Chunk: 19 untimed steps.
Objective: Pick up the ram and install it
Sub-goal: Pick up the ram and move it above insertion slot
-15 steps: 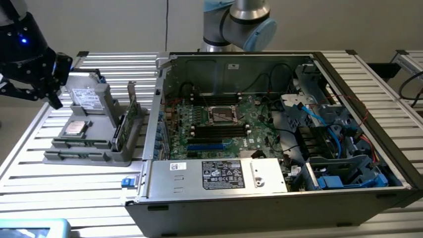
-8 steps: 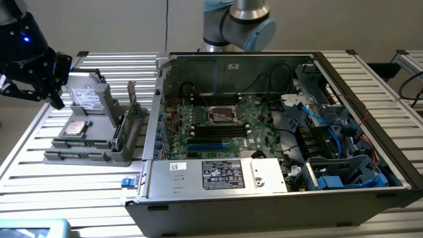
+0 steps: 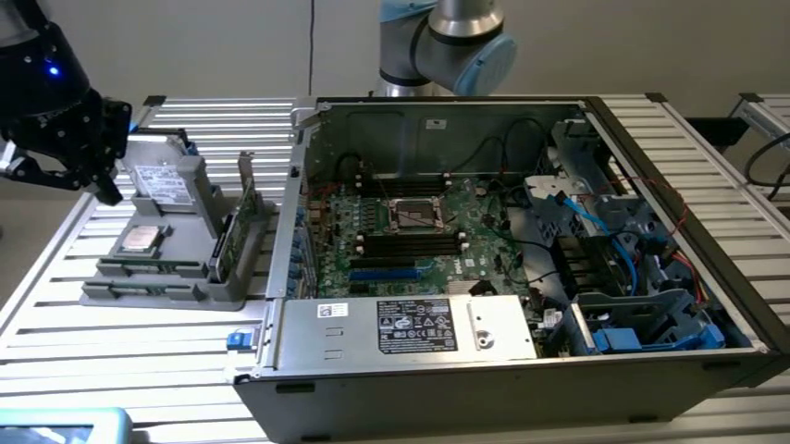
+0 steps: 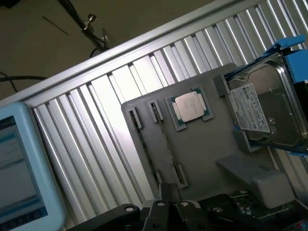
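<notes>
While the ram stands on edge in a narrow slot of the gray tray, next to the CPU and, further along, the hard drive, the gripper hangs above the tray without touching it, fingers clenched together and empty. Seen from the exterior view, the tray lies on the slatted table to the exterior view's left of the open PC case, a green card stands upright on the tray's case side, and the gripper is well apart from the case.

One hard drive, one processor — one tray.
</notes>
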Each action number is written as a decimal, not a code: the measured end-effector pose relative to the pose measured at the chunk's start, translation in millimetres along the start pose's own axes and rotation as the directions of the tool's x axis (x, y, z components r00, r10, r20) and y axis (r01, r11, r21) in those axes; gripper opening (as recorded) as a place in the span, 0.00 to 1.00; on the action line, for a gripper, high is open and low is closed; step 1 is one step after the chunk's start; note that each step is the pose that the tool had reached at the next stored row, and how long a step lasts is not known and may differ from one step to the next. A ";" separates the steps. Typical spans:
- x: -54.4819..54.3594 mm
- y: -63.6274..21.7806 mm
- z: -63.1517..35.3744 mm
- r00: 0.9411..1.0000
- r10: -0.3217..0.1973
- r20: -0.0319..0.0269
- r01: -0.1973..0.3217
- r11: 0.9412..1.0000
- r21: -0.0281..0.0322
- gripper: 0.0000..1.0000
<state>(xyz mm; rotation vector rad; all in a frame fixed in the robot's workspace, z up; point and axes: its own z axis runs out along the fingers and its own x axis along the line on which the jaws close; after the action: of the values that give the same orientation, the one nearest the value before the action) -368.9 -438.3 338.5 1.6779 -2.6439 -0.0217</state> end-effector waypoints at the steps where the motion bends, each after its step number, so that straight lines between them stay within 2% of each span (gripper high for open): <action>1: 0.0 0.0 0.1 1.000 -0.014 -0.002 0.014 1.000 0.002 0.11; 6: 0.0 0.0 0.2 0.996 -0.087 -0.011 0.087 0.996 0.012 0.11; 10: 0.0 0.0 0.3 0.988 -0.157 -0.015 0.157 0.987 0.016 0.11; 14: 0.0 0.0 0.8 0.973 -0.229 -0.015 0.229 0.973 0.018 0.11; 19: 0.0 0.0 0.8 0.949 -0.315 -0.017 0.316 0.949 0.018 0.11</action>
<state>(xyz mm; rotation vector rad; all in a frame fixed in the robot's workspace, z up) -368.9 -438.3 337.7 2.0802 -2.3430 0.0146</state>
